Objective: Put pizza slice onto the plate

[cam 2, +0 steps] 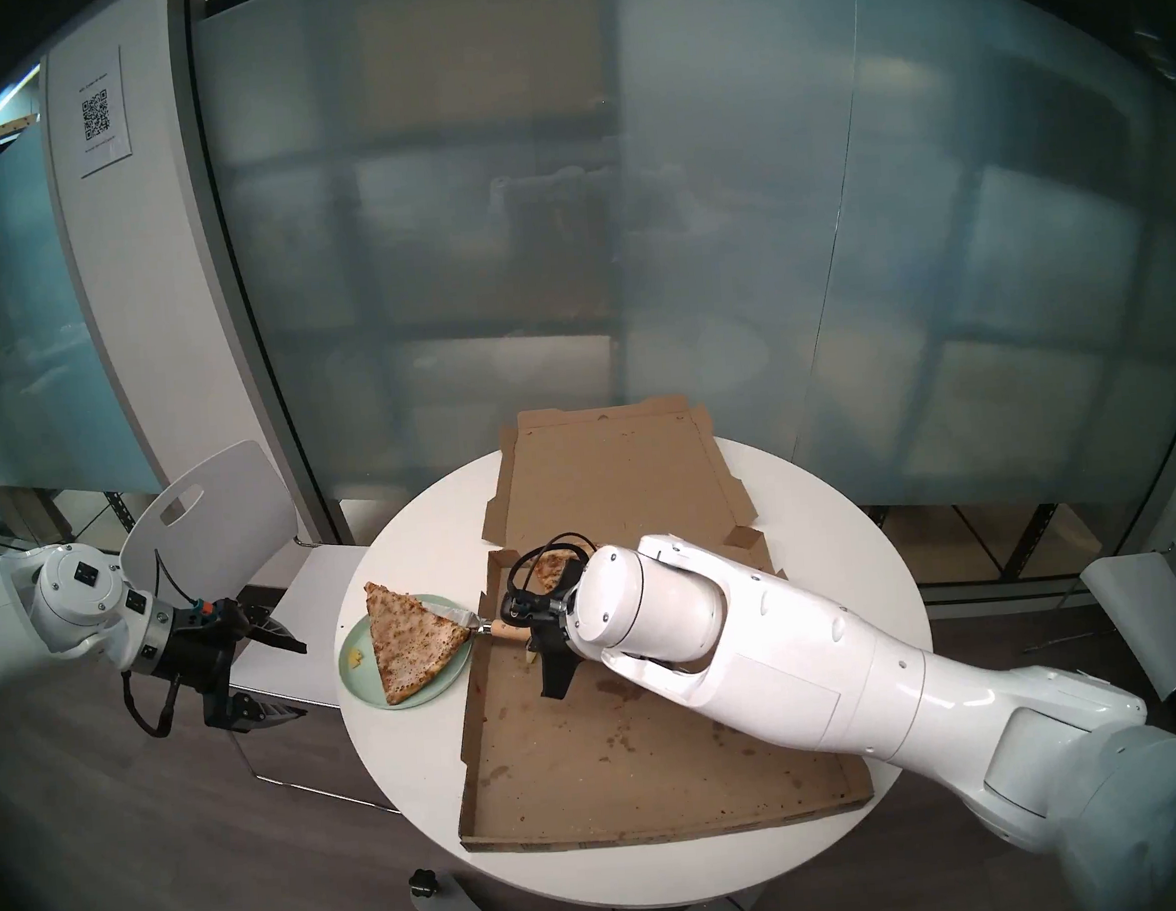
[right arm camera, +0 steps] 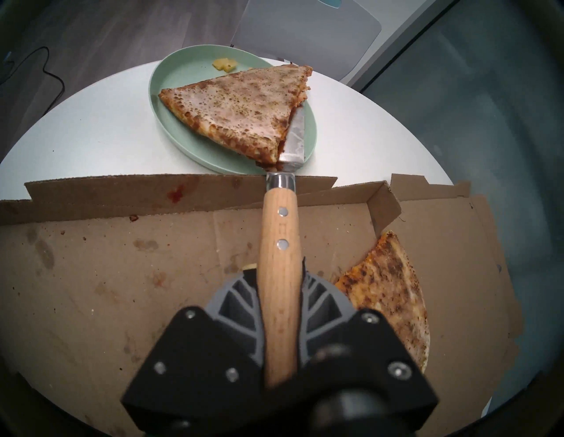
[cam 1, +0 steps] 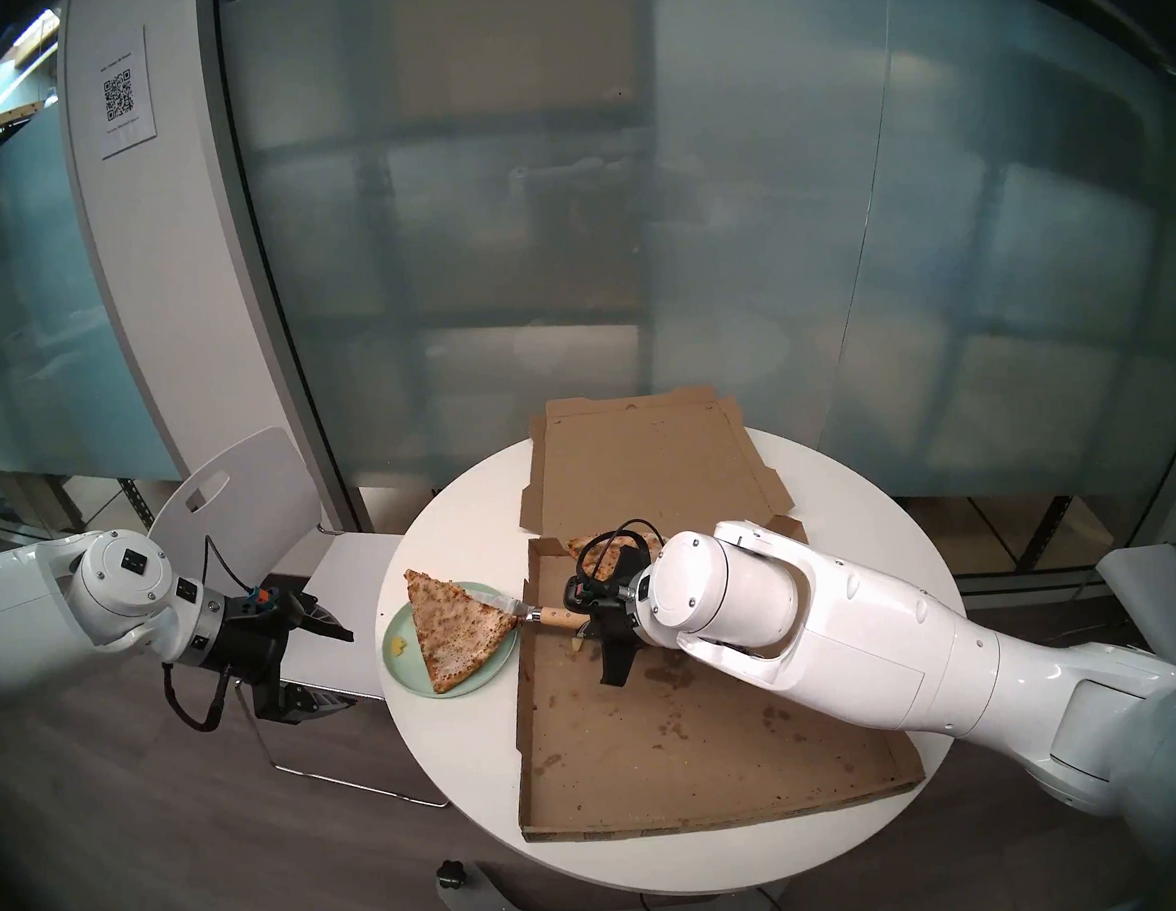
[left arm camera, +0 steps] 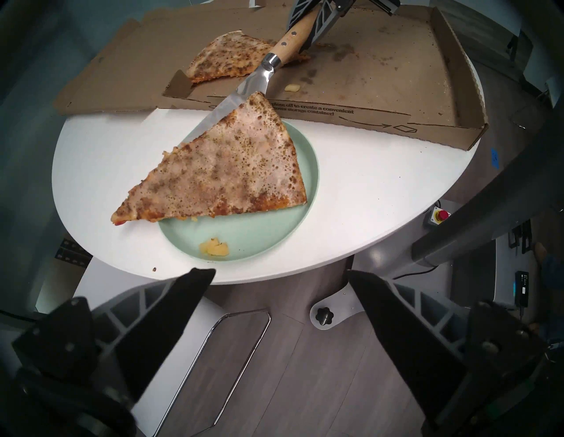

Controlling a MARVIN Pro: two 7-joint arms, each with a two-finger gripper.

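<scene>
Pizza slice (left arm camera: 225, 171) on plate (left arm camera: 268, 241), server (right arm camera: 279, 274) blade under it.
We read "create a convenient… storage container!" on box (left arm camera: 351, 113); right gripper (right arm camera: 279, 305) clamps server handle; left gripper (left arm camera: 280, 283) wide, empty.

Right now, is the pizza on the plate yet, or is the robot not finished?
Nearly done. The pizza slice lies over the green plate, its tip overhanging the rim. The right gripper is shut on the server, whose blade sits under the slice's edge. Left: slide the blade out. The left gripper hangs open beside the table.
</scene>
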